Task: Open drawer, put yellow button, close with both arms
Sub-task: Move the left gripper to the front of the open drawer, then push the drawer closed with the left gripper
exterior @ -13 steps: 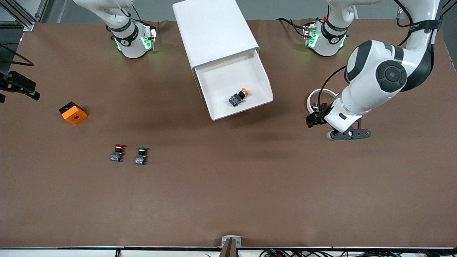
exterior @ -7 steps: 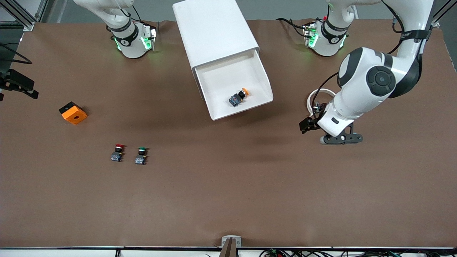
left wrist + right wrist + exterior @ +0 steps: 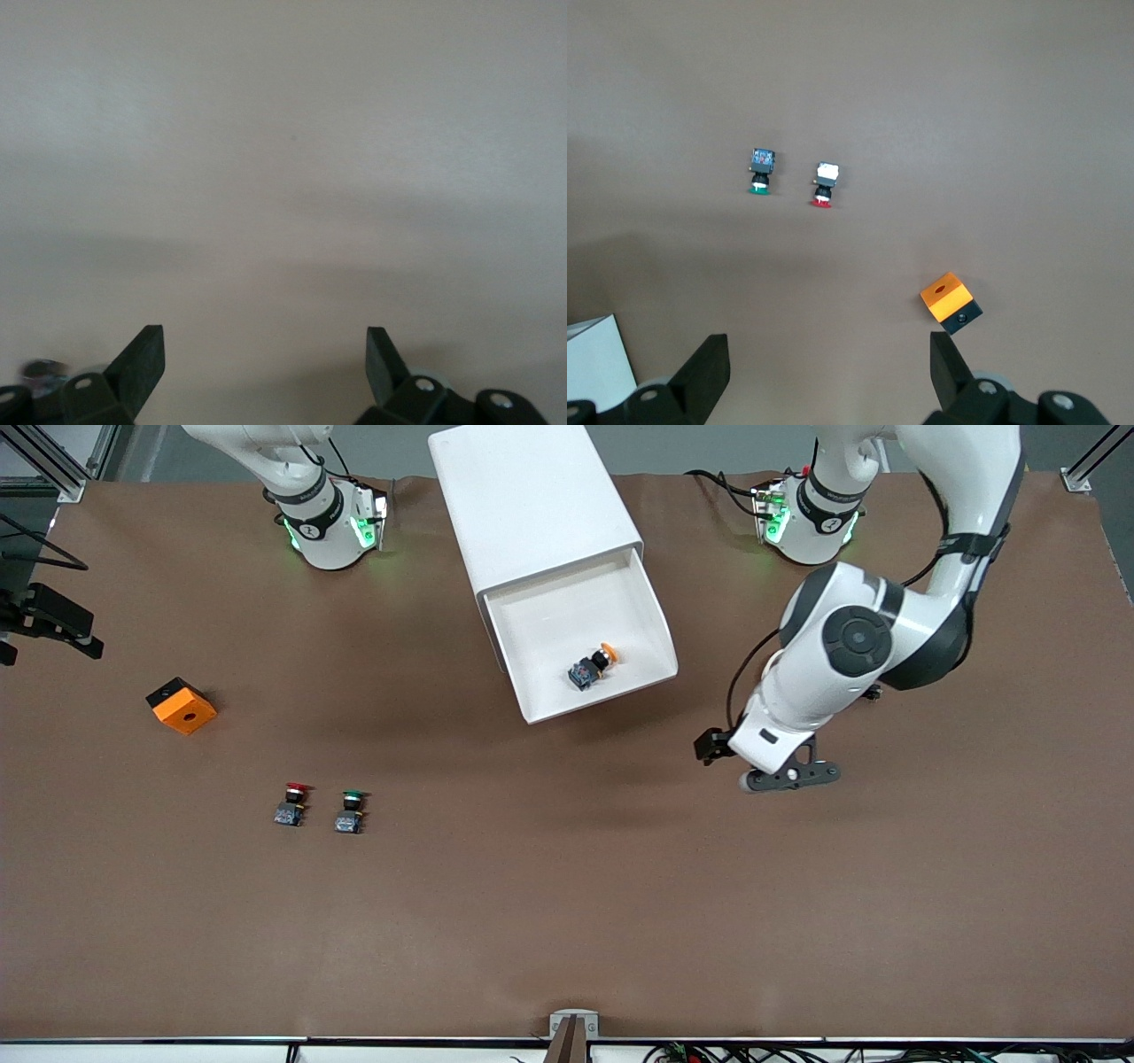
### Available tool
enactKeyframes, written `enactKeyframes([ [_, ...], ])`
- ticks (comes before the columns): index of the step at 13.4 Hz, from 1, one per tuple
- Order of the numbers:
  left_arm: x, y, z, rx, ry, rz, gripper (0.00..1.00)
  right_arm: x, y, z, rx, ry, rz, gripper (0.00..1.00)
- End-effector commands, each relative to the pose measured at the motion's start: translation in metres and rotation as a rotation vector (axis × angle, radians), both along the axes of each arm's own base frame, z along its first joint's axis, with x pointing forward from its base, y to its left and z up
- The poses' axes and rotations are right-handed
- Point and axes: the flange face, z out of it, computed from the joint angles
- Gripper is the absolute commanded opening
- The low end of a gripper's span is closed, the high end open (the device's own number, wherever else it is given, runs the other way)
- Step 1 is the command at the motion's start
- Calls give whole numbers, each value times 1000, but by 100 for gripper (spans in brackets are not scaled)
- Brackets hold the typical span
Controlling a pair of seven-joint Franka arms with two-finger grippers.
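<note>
yellow button (image 3: 594, 665) in drawer (image 3: 651, 615), drawer pulled out

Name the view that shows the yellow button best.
The front view: the yellow button lies on its side in the open drawer, in plain sight. The left wrist view shows mostly bare table. The right wrist view shows the red and green buttons, not the yellow one.

The drawer (image 3: 580, 638) stands pulled out of the white cabinet (image 3: 532, 500), and the yellow button (image 3: 593, 666) lies on its side inside it, near the drawer's front edge. The left gripper (image 3: 749, 766) hangs high over bare table toward the left arm's end, apart from the drawer front. Toward the right arm's end lie an orange cube (image 3: 182, 706), a red button (image 3: 291, 803) and a green button (image 3: 350, 812), side by side, nearer the camera than the cube.
</note>
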Motion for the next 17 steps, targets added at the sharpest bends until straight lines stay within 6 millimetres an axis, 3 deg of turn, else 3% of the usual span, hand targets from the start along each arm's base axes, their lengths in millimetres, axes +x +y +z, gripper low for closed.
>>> enactKeyframes([
  [1,2,-24,-1,5,-3,30,100,-20,-2,0,15,-6,-13,100],
  [5,-26,-68,3,3,18,33,100,-28,-2,-2,29,-7,-19,100],
  [7,-38,-82,-7,17,49,36,100,-28,-5,-2,31,-7,-29,100],
  [8,-49,-94,-19,33,97,14,100,-29,-6,-2,31,-9,-50,100],
  [11,-81,-121,-22,21,217,16,100,-29,-5,-1,32,-7,-119,100],
  [15,-136,-158,-17,49,380,8,100,-38,-5,12,32,-34,-139,100],
  [17,-166,-179,-14,77,426,20,100,-37,-8,6,33,-22,-145,100],
])
